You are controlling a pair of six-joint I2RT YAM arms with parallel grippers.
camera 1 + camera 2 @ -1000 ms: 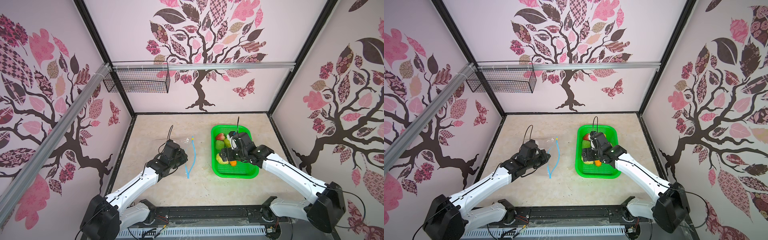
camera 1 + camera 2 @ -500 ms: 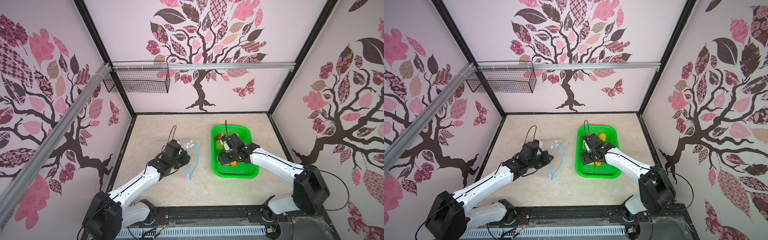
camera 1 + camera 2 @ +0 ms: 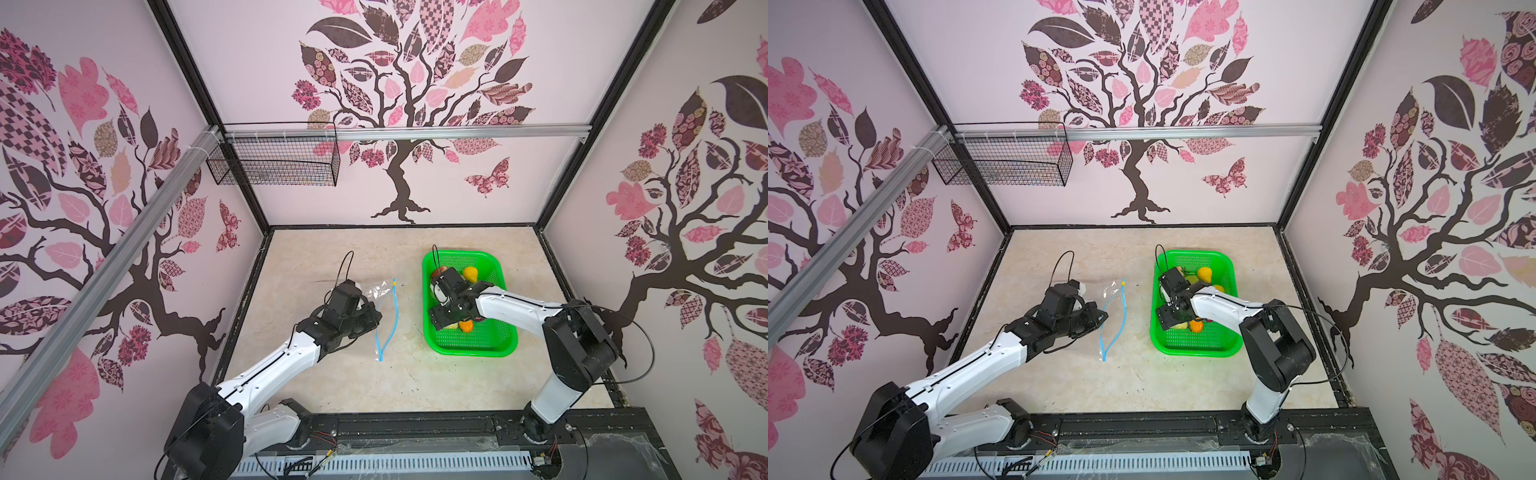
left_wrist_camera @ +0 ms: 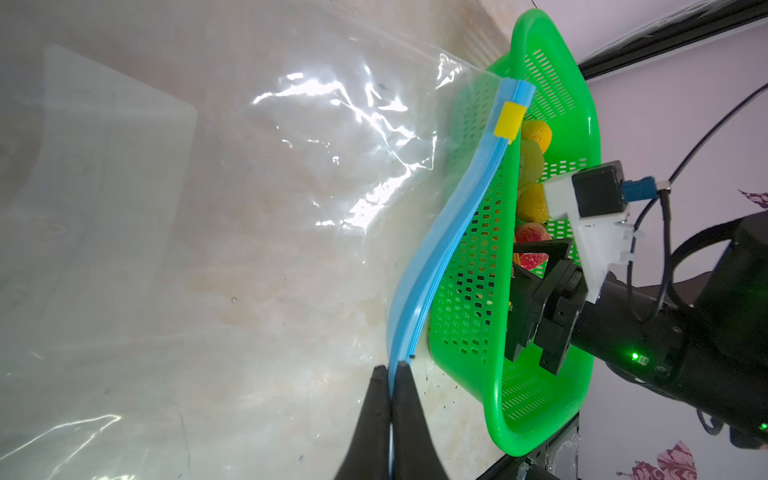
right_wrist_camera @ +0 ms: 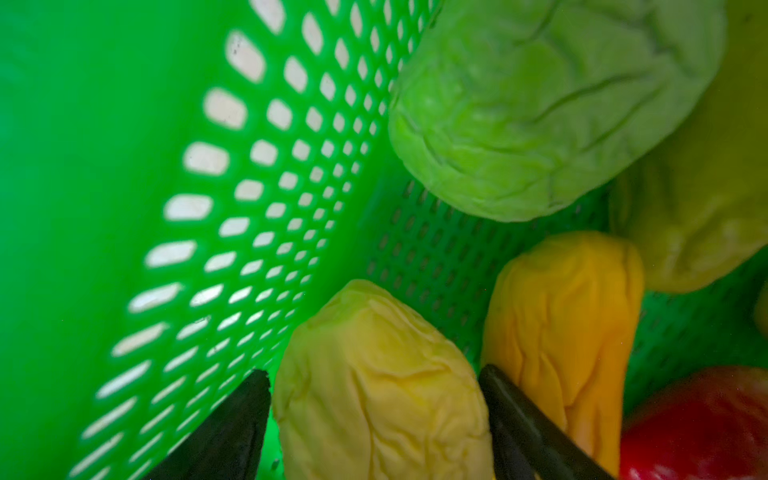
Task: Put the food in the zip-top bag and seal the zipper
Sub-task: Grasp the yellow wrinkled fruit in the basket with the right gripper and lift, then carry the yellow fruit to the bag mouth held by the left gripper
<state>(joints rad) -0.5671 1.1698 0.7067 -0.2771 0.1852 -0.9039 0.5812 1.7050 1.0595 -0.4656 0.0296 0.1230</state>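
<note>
The clear zip-top bag lies on the table left of the basket. Its light-blue zipper gapes in a loop, with the yellow slider at the far end. My left gripper is shut on the zipper strip about midway along its left side. The food lies in the green basket. My right gripper reaches down into it. Its open fingers stand on either side of a wrinkled pale-yellow piece.
Beside that piece lie an orange-yellow piece, a green piece and a red piece. The basket wall stands close to the bag's mouth. A black wire basket hangs on the back wall.
My right gripper has swung toward the basket's left wall and come down over the pale-yellow piece, its jaws narrowing a little. The left gripper has stayed shut on the zipper, shifting slightly.
</note>
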